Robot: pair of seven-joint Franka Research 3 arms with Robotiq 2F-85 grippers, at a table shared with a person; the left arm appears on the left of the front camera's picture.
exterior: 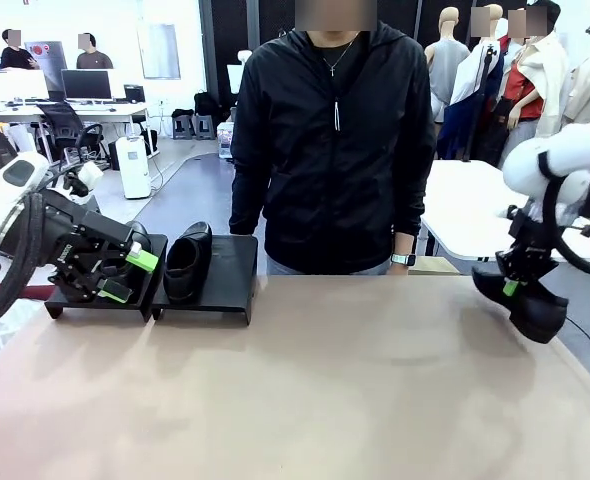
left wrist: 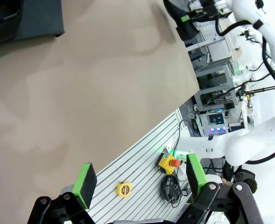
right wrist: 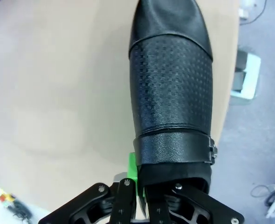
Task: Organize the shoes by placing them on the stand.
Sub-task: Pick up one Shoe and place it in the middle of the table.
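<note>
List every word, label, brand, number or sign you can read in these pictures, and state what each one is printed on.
No text can be read.
The shoe held by the right gripper: textured leather and a strap, no brand mark visible.
The yellow emergency-stop box: any marking too small to read.
The far monitors: too blurred to read.

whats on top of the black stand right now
One glossy black loafer sits on the right platform of the low black stand. The left platform is mostly hidden behind the left tool.

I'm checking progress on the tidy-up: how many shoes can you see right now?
2. One shoe sits on the stand, on its right platform. The other shoe is held by the right gripper at the table's right edge. More may be hidden behind the left gripper.
</note>
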